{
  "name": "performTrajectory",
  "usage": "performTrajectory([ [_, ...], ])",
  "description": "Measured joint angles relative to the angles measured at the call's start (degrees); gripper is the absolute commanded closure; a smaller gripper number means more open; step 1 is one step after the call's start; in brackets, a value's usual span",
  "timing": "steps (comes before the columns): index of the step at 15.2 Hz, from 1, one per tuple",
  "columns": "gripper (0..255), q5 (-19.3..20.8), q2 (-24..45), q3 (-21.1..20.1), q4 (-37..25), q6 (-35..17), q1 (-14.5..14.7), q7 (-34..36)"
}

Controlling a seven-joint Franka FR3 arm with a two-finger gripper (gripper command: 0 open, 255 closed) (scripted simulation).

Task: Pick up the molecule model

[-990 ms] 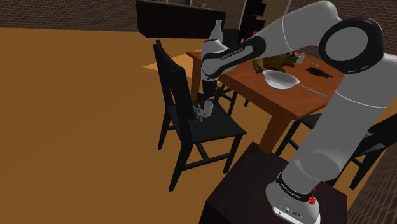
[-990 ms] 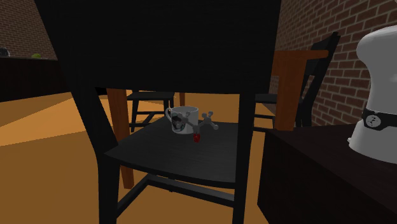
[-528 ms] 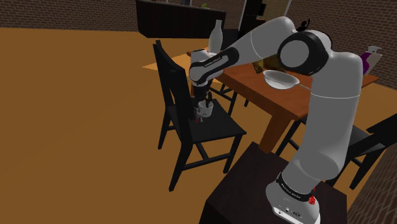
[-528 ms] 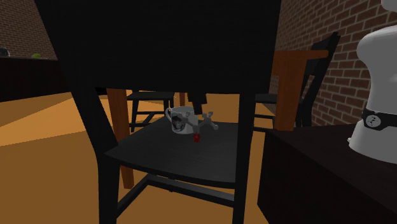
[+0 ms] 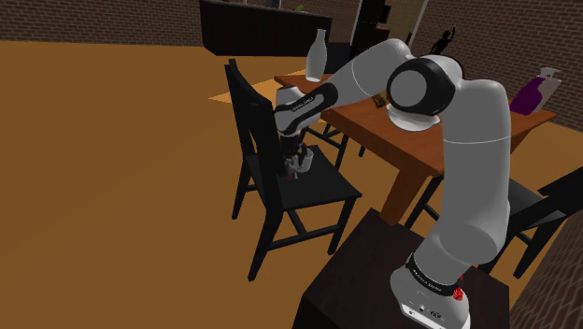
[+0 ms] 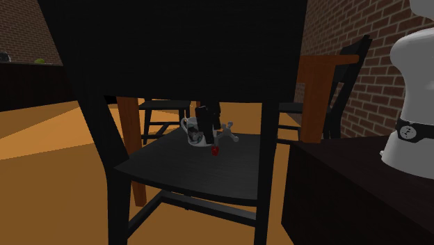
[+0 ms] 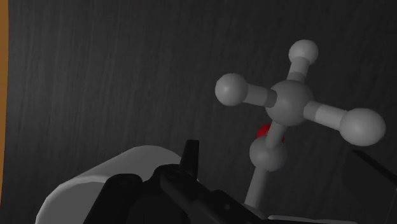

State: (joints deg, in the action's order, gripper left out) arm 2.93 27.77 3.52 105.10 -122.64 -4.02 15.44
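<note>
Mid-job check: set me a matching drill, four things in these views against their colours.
Things:
1 model
2 mug
3 chair
4 pump bottle

Colours:
a purple
b black
c grey with one red ball
d white

Pairs: 1-c, 2-d, 3-b, 4-a
</note>
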Motion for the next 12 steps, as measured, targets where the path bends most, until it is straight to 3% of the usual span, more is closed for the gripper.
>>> performTrajectory([
  [1,0,0.0,0.2,0.0,0.4,-0.5,0.0,0.0],
  [2,255,0.0,0.4,0.0,0.4,-0.8,0.0,0.0],
  [12,255,0.0,0.6,0.0,0.4,-1.1,0.0,0.0],
])
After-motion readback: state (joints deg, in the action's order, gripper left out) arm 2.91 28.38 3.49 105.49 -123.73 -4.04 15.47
